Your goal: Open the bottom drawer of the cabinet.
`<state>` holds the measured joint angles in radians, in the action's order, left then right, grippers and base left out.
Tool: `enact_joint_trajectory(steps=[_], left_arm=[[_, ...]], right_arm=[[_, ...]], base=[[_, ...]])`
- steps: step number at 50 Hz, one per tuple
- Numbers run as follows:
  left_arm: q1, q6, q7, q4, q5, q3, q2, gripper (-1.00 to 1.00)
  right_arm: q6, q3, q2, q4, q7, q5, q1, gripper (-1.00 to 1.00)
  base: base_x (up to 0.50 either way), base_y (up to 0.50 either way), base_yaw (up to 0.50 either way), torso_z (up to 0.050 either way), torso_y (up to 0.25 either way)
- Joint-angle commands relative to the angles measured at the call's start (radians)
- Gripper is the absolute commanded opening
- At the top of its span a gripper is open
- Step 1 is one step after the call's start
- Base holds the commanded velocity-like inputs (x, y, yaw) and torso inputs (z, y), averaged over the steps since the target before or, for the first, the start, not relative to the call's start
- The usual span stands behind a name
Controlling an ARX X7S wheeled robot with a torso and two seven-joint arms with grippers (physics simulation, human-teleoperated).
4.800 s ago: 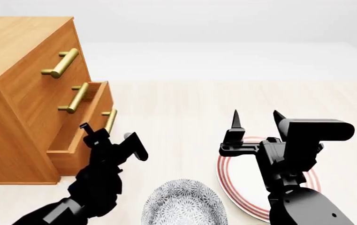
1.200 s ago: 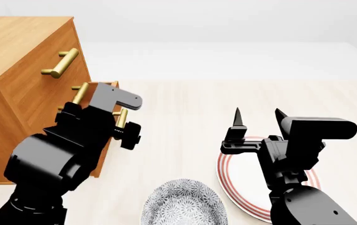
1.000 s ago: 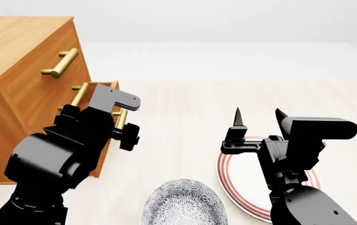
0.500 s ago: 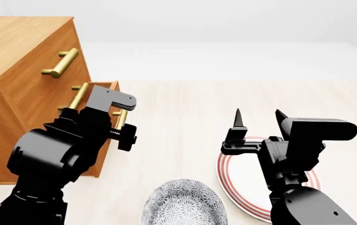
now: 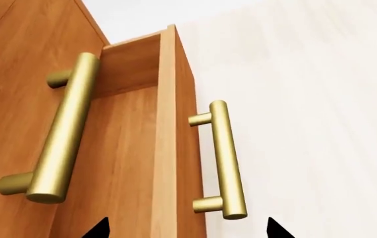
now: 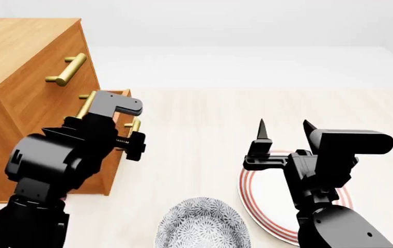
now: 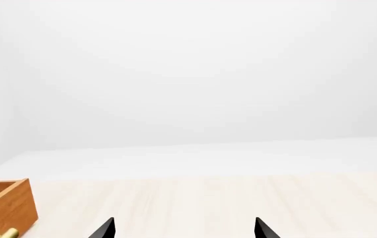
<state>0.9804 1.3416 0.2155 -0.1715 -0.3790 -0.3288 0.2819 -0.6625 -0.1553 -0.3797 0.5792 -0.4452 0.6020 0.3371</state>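
The robot's left hand (image 5: 185,229) hangs with fingers apart just short of the brass handle (image 5: 227,161) of the bottom drawer (image 5: 168,148), fingertips straddling the bar's near end without touching it. The drawer stands partly out of the cabinet (image 6: 17,57), at the table's left. A clean pull likely calls for centring the fingers on the bar, closing squarely, then drawing straight outward. The right hand (image 6: 284,132), fingers also apart, hovers idle above a red-ringed plate (image 6: 251,194).
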Motion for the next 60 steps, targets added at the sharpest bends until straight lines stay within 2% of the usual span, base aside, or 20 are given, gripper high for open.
enact_joint_trajectory(steps=[1, 24, 60], left_arm=[[0.01, -0.029, -0.017, -0.045, -0.005, 0.001, 0.005, 1.0], [-0.006, -0.052, -0.043, -0.093, -0.038, 0.038, 0.007, 1.0], [-0.025, -0.118, -0.047, -0.2, -0.028, 0.023, 0.001, 1.0]], right_arm=[[0.003, -0.002, -0.003, -0.001, -0.002, 0.003, 0.0, 1.0], [0.009, -0.008, -0.006, -0.002, -0.007, 0.007, -0.001, 1.0], [0.012, -0.013, -0.014, -0.001, -0.017, 0.017, 0.002, 1.0]], base=[[0.0, 0.0, 0.0, 0.0, 0.0], [0.0, 0.0, 0.0, 0.0, 0.0], [0.0, 0.0, 0.0, 0.0, 0.0]])
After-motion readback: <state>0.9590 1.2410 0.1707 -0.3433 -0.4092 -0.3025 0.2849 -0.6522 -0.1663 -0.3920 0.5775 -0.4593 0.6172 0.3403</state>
